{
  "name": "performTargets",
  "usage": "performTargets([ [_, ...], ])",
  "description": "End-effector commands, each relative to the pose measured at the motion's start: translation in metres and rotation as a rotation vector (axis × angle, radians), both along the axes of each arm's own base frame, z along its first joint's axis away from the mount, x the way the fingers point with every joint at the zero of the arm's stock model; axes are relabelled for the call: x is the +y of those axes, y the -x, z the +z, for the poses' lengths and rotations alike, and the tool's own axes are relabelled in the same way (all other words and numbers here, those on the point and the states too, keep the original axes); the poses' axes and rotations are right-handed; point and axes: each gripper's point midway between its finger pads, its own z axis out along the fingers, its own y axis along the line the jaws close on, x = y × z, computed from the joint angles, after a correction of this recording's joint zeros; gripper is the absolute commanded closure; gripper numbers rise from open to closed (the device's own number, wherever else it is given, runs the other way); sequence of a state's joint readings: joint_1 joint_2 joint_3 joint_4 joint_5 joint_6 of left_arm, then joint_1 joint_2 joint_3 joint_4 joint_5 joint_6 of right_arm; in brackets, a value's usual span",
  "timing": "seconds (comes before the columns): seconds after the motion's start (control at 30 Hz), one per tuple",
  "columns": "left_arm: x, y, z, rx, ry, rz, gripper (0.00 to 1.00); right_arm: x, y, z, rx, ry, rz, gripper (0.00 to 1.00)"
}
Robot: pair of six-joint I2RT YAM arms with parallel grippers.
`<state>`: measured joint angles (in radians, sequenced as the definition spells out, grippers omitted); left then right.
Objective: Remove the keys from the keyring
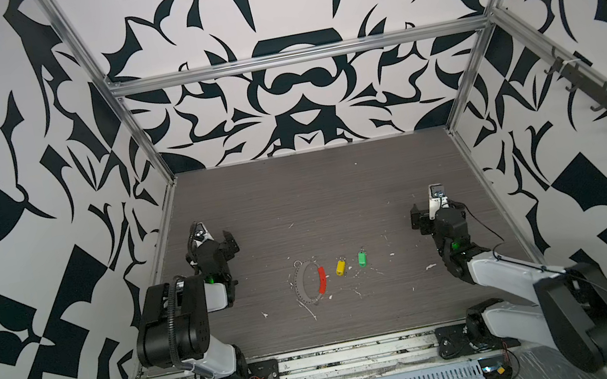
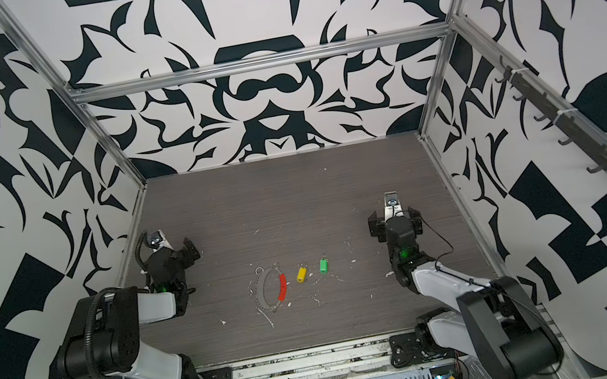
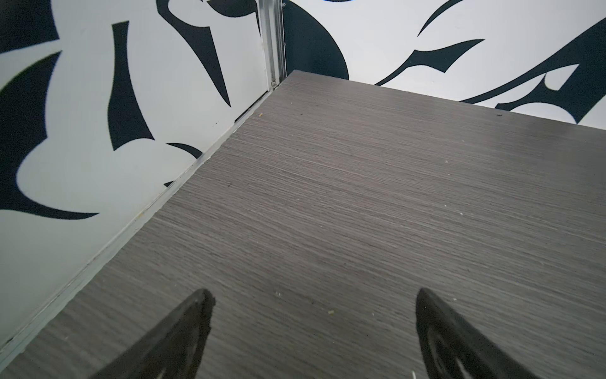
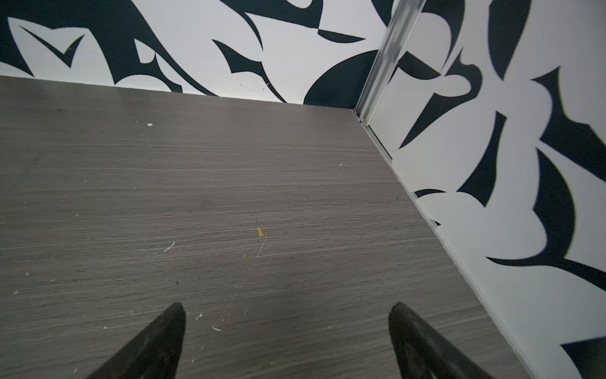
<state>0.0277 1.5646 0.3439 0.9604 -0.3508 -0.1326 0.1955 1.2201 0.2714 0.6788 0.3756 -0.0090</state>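
Observation:
In both top views the keyring [image 1: 298,264] [image 2: 260,270], a thin silver ring with a curved pale strip ending in red [image 1: 322,280] [image 2: 282,287], lies mid-table. To its right lie the keys, apart from it: a yellow tag [image 1: 340,267] [image 2: 300,274] and a green tag [image 1: 361,258] [image 2: 323,265]. My left gripper [image 1: 221,245] [image 2: 182,254] hovers open near the left wall, far from them. My right gripper [image 1: 435,213] [image 2: 395,220] is open near the right wall. The wrist views show only bare table between each gripper's [image 3: 314,295] [image 4: 287,306] spread fingers.
Small white scraps litter the grey wood-grain table [image 1: 337,201] around the tags. Patterned walls with metal frame posts [image 3: 273,42] [image 4: 387,55] close in the table on three sides. A metal rail [image 1: 356,352] carrying both arm bases runs along the front edge.

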Motion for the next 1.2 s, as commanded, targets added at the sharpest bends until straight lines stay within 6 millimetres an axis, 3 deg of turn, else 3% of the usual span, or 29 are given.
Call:
performTargets([
  [0.0, 0.0, -0.004, 0.006, -0.024, -0.005, -0.002, 0.01, 0.005, -0.02, 0.022, -0.107, -0.011, 0.044, 0.01],
  [0.27, 0.0, -0.004, 0.006, -0.023, -0.005, -0.003, 0.01, -0.004, -0.032, -0.027, -0.033, -0.045, 0.02, 0.01],
  [0.4, 0.0, -0.004, 0.006, -0.024, -0.004, -0.002, 0.01, -0.009, -0.039, -0.031, 0.01, -0.046, -0.02, 0.01],
  [1.17, 0.0, -0.004, 0.006, -0.023, -0.004, -0.002, 0.01, -0.017, -0.037, -0.029, -0.004, -0.038, -0.061, 0.0],
])
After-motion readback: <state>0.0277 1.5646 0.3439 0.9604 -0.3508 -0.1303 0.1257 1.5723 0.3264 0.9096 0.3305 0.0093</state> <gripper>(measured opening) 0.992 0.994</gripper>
